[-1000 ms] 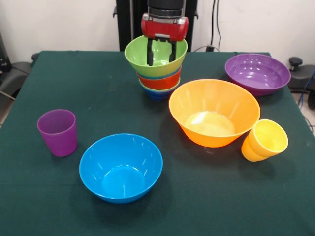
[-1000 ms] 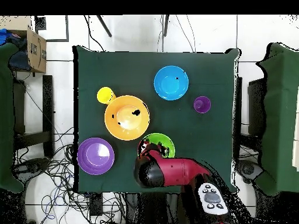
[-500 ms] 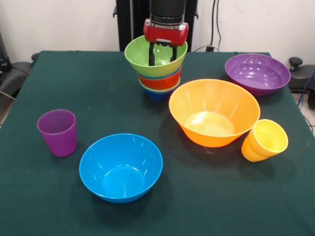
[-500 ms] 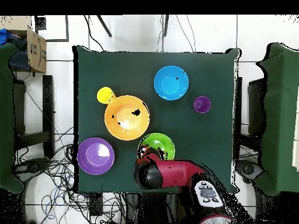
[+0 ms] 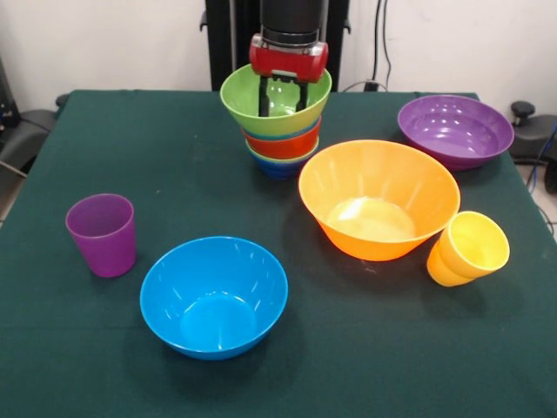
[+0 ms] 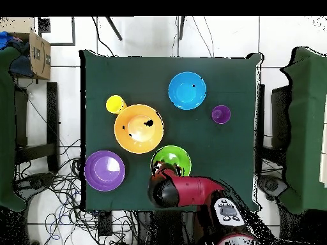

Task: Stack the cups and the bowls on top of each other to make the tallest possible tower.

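The tower stands at the far middle of the table: a large green bowl [image 5: 246, 97] on top, then a light blue rim, a red-orange bowl [image 5: 280, 143] and a dark blue bowl [image 5: 277, 167] lowest. My gripper [image 5: 283, 108] hangs over it, open, with both fingers inside the green bowl and nothing between them. In the overhead view the arm covers part of the green bowl [image 6: 176, 156]. Loose on the table are the large orange bowl [image 5: 379, 198], the large blue bowl [image 5: 214, 296], the wide purple bowl [image 5: 455, 131], the purple cup [image 5: 103, 233] and the yellow cup [image 5: 467, 249], which is tilted.
The dark green table [image 5: 174, 157] holds the loose pieces spread around the tower. The orange bowl sits close to the tower's right side. The robot's pedestal stands right behind the tower. Cables lie on the floor around the table [image 6: 96, 76].
The gripper has shifted slightly over the green bowl, with its fingers still inside it. The bowls and cups have not moved.
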`<action>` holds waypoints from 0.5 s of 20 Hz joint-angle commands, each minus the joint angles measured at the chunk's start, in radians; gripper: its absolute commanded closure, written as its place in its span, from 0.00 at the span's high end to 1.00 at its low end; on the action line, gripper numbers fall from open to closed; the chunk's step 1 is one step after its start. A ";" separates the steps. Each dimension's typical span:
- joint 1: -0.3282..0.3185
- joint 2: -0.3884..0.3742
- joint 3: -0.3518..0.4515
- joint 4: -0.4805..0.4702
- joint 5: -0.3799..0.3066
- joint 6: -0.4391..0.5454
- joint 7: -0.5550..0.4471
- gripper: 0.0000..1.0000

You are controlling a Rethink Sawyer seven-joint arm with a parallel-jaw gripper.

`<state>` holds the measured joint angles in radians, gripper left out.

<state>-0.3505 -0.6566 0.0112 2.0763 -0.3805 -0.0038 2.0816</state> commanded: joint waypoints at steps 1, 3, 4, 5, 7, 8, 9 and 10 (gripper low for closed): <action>0.015 0.065 0.043 -0.027 -0.021 -0.111 0.111 1.00; 0.015 0.074 0.046 -0.025 -0.020 -0.130 0.116 1.00; 0.014 0.080 0.047 -0.023 -0.020 -0.145 0.119 1.00; 0.016 0.083 0.047 -0.023 -0.018 -0.150 0.119 1.00; 0.018 0.094 0.046 -0.028 -0.015 -0.161 0.118 1.00; 0.017 0.101 0.049 -0.034 -0.013 -0.164 0.118 1.00; 0.018 0.104 0.048 -0.036 -0.012 -0.167 0.117 1.00; 0.016 0.114 0.052 -0.036 -0.011 -0.179 0.121 1.00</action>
<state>-0.3505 -0.6363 -0.0029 2.0786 -0.3807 -0.0933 2.0816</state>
